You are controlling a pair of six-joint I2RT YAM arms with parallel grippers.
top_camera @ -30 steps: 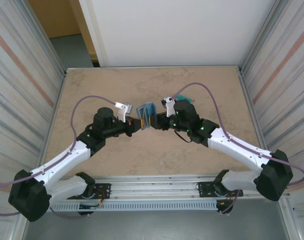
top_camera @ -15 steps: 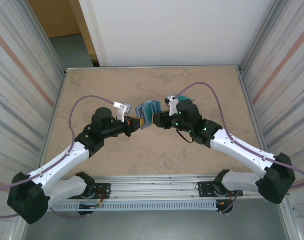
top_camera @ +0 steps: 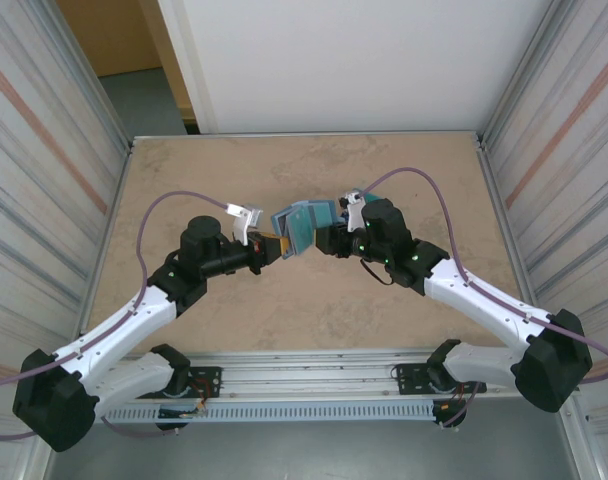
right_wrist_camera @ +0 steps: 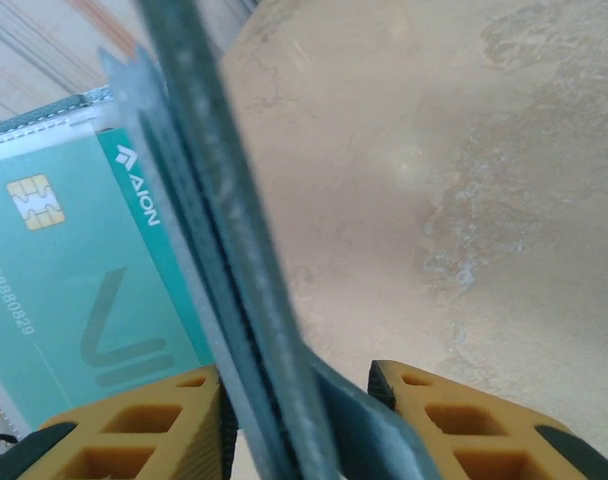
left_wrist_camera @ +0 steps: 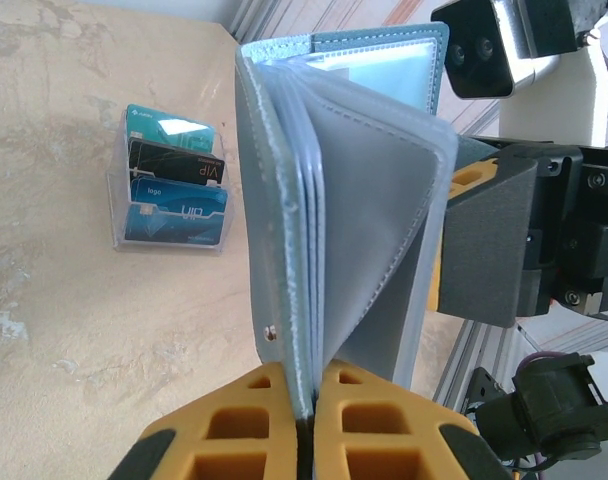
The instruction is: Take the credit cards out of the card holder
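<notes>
The teal-blue card holder (top_camera: 299, 225) hangs fanned open above the table's middle, between both grippers. My left gripper (top_camera: 272, 247) is shut on its lower edge (left_wrist_camera: 306, 400), and the pale grey leaves (left_wrist_camera: 364, 200) stand upright above the yellow pads. From the right, my right gripper (top_camera: 322, 236) is part open around the card holder's outer panel (right_wrist_camera: 214, 200), which runs between its fingers (right_wrist_camera: 294, 375). A teal credit card (right_wrist_camera: 74, 290) with a gold chip sits in a clear pocket of the holder. More credit cards (left_wrist_camera: 174, 180), teal, black and blue, stand in a clear rack on the table.
The beige table (top_camera: 204, 170) has a raised metal rim, with corrugated walls on either side. The clear rack sits behind the holder near the right arm. The right arm's wrist camera (left_wrist_camera: 484, 50) and dark body (left_wrist_camera: 504, 240) are close beyond the holder.
The right gripper has narrowed around the holder's panel and shifted a little to the right. The holder now fans wider. The left gripper has kept its grip and place.
</notes>
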